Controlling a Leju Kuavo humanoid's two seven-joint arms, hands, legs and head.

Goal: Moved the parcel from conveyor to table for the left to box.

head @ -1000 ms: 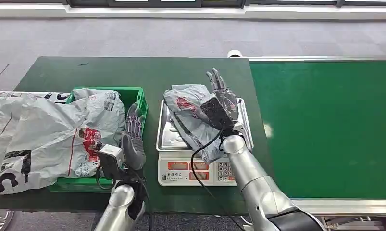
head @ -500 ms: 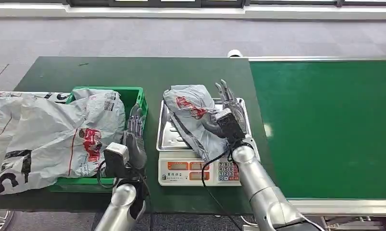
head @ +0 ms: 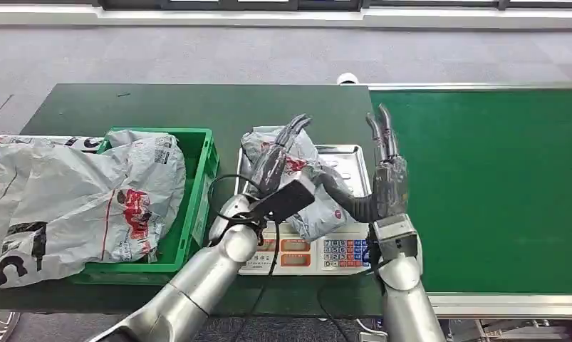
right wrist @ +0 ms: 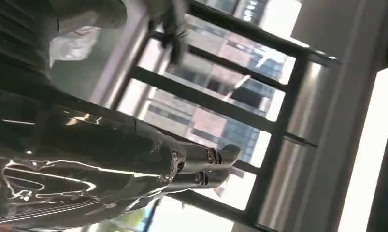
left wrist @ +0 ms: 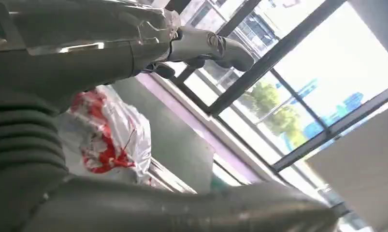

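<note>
The parcel (head: 302,187), a crumpled grey mailer bag with red print, lies on the steel tray (head: 343,158) of a scale. My left hand (head: 278,155) reaches over the parcel's left part with straight, spread fingers and grips nothing. In the left wrist view the parcel (left wrist: 109,133) lies between the fingers (left wrist: 206,46) and the thumb. At the tray's right edge my right hand (head: 386,171) stands with its fingers pointing away from me. Its thumb points toward the parcel. The right wrist view shows straight fingers (right wrist: 201,166) with nothing in them.
A green crate (head: 199,214) left of the scale (head: 304,253) holds large grey parcels (head: 76,199) that spill over its left side. The green conveyor belt (head: 482,185) runs along the right. The dark green table (head: 197,107) stretches behind the crate and scale.
My left arm swung from beside the crate across to the parcel on the scale. My right hand came off the parcel and moved right to the tray's edge.
</note>
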